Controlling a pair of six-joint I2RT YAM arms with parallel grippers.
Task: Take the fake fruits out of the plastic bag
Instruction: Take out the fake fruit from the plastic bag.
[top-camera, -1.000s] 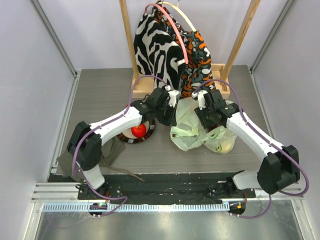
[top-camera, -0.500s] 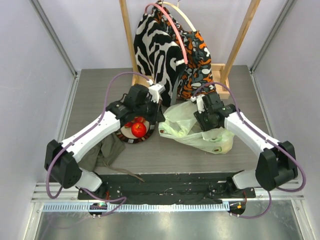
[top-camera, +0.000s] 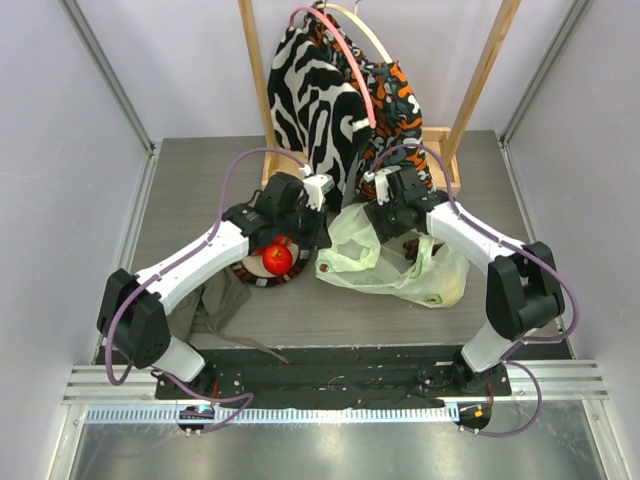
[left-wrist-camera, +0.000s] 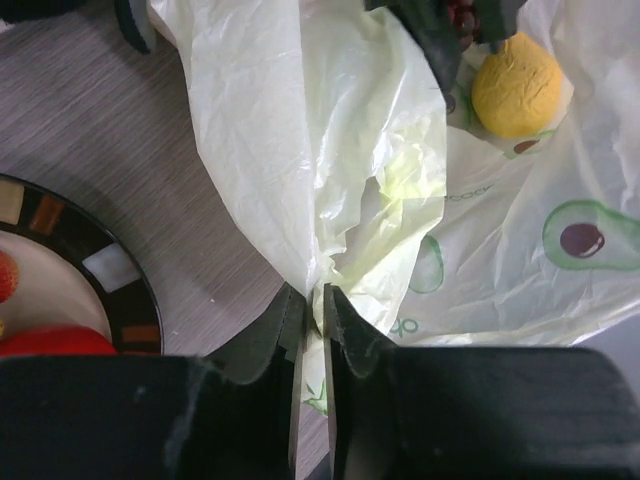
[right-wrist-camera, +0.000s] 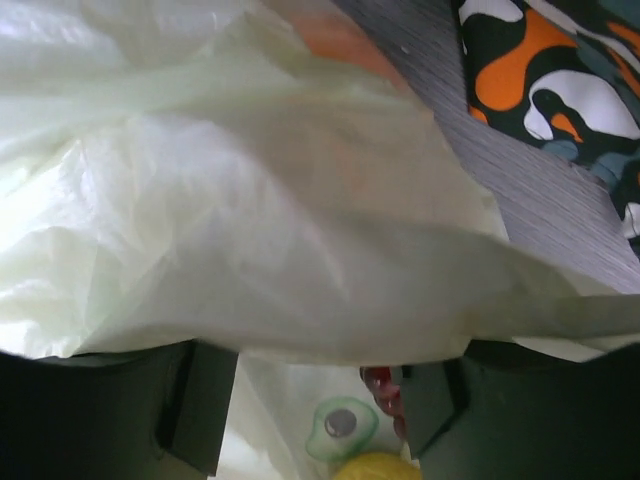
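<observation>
From the top camera, my left gripper sits at the bag's left edge, and the right gripper is over its far side. The bag is held open with its left edge off the table, just right of the plate, which holds an apple. My worry is that pulling both arms apart will stretch the thin film until it tears, or jerk the fruit out onto the table.

On the left wrist camera, the claw is pinched tight on a gathered fold of the bag. The grip is narrow, so the slick film could slide free under load. A lemon rests deeper in on the avocado print. It is matt, dimpled and round, so I judge it will roll.

On the right wrist camera, the claw stands spread, with the film draped over both fingers and nothing clamped. Closing here risks snagging plastic rather than fruit. Between the fingers I see something small, red and glossy and the lemon's top.
</observation>
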